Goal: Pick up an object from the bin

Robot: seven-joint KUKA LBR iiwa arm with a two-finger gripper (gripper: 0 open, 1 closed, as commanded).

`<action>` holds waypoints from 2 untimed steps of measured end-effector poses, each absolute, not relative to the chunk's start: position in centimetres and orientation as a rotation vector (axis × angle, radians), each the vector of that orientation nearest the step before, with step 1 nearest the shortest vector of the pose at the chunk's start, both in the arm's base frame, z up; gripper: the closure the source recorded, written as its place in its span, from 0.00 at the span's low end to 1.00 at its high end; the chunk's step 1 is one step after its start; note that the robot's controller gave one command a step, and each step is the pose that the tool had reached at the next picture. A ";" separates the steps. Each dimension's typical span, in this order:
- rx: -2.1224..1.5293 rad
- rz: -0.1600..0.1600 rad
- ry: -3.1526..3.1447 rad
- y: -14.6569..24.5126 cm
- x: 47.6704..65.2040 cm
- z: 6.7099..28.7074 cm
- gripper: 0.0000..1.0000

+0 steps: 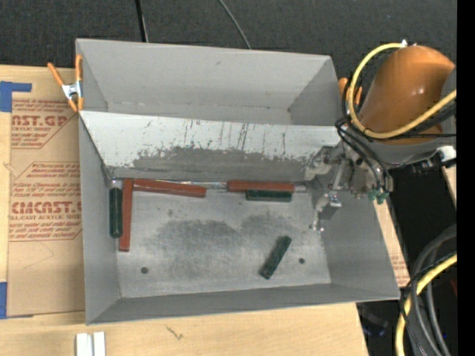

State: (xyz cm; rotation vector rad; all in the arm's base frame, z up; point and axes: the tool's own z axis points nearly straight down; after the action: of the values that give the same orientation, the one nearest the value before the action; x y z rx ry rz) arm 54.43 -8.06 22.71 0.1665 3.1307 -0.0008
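Place of the gripper [323, 212]: we see it above the floor of the bin [208, 73], close to the right wall, with nothing visibly in it.
State of the gripper: we cannot tell whether it stands apart or together.
Nearest thing: a loose dark green stick [274, 257], lying alone on the floor toward the front edge, near the gripper but apart from it.
Its long axis: slanted, one end toward the front edge, the other toward the back right corner.
Also near: a red-brown stick [260, 187] with a shorter green piece [269, 195] just beside it, both along the back wall.
Further off: more sticks by the left wall, well apart from the gripper.
How it should handle: we judge the loose stick light, stiff and smooth, so it may slide or roll on bare metal.
Where to hold: we would close across its narrow width at mid-length, turned square to the slant.
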 end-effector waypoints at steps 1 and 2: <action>0.166 0.000 3.134 -8.0 54.5 22.3 0.00; 0.134 -0.002 3.129 -7.5 53.5 17.8 0.00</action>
State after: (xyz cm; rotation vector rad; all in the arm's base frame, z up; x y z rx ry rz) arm 53.49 -7.50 17.85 0.1341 3.1292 -0.0020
